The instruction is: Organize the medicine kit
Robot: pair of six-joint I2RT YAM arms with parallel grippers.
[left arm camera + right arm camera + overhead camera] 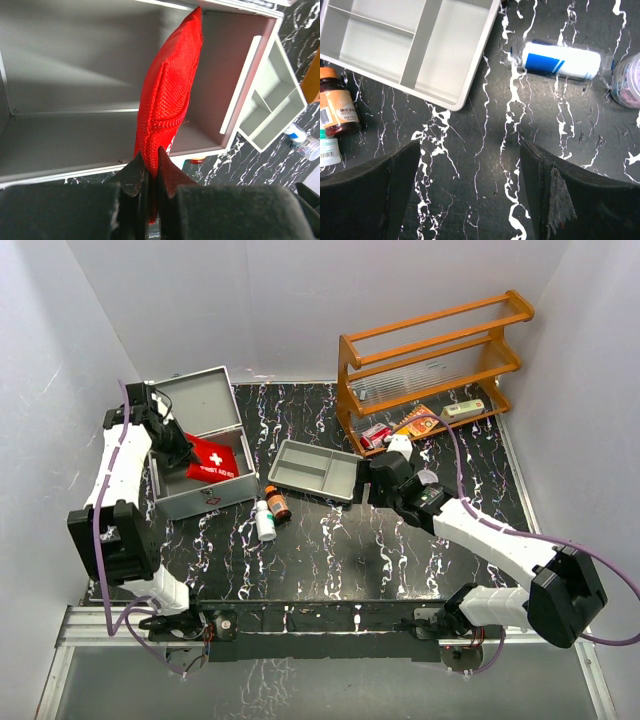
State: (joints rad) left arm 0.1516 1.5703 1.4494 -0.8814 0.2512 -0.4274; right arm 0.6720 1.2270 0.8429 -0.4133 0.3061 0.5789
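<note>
Left gripper (pixel 150 167) fills the bottom of its own wrist view, its jaws clamped on the edge of a red pouch (pixel 170 85). The pouch stands on edge inside the open metal case (pixel 75 75), rising along the case's inner wall. From above, the same pouch (pixel 212 460) shows a white cross and lies tilted in the base of the case (pixel 195 400), whose lid leans back toward the far wall.

The right gripper (pixel 470 155) hovers low over the black marbled surface (pixel 330 550) with its jaws wide apart, holding nothing. Just ahead of it sits a grey divided tray (pixel 410 45) on the surface between the case and a wooden rack (pixel 430 350).

Two bottles lie side by side near the tray's left corner, in front of the case: a brown bottle (pixel 337 110) with an orange cap and a white bottle (pixel 327 150). To the right, apart from the tray, lies a blue-and-white packet (pixel 562 60) in clear wrap. More small packages rest on the rack's lowest shelf, too small to tell apart.
</note>
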